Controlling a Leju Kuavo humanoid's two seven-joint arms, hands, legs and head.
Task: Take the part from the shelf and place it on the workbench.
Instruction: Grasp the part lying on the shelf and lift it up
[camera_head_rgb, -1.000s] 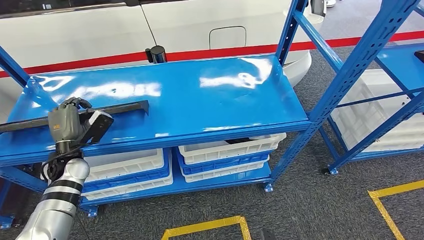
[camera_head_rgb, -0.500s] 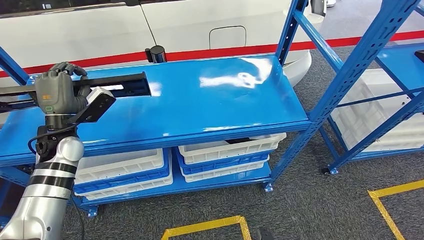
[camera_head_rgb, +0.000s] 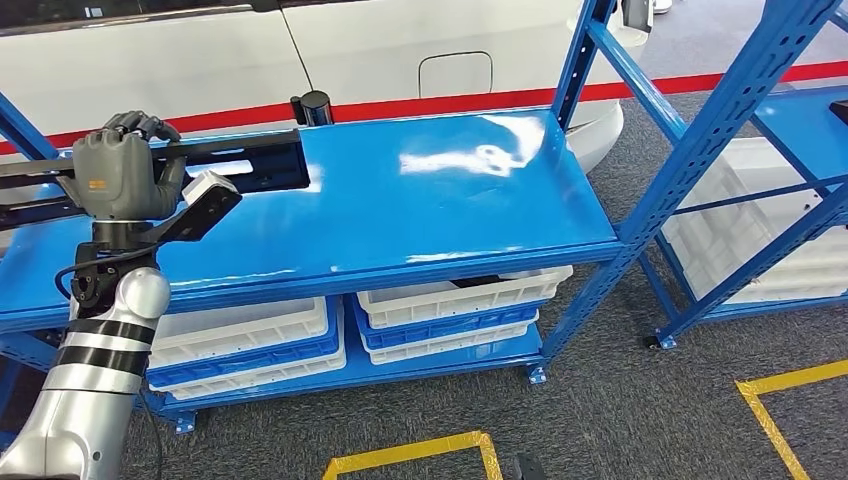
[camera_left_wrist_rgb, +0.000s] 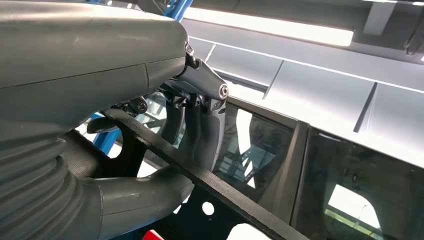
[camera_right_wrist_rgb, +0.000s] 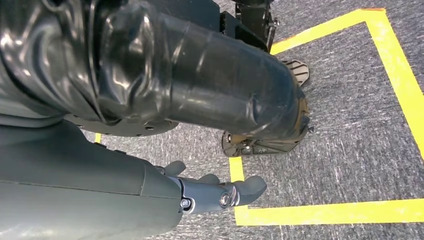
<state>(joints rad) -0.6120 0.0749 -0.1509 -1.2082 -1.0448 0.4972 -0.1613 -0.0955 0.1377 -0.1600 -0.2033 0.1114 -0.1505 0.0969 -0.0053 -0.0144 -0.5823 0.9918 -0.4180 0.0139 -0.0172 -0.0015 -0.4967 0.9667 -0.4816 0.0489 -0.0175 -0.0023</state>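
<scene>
The shelf (camera_head_rgb: 420, 200) is a glossy bright blue all over, its top board streaked with white glare. Across it runs the part (camera_head_rgb: 240, 165), a long flat black bar. The left hand (camera_head_rgb: 120, 180) holding it is matt grey with darker fingers, and the arm (camera_head_rgb: 95, 380) below is silver, banded black and white. Under the board sit white bins (camera_head_rgb: 450, 300) stacked on blue ones. Behind stands a white car (camera_head_rgb: 350, 50) with a red barrier belt stretched in front of it. The floor (camera_head_rgb: 600, 420) is speckled dark grey carpet marked with yellow tape (camera_head_rgb: 410, 455). The right hand (camera_right_wrist_rgb: 215, 192) is dark grey.
</scene>
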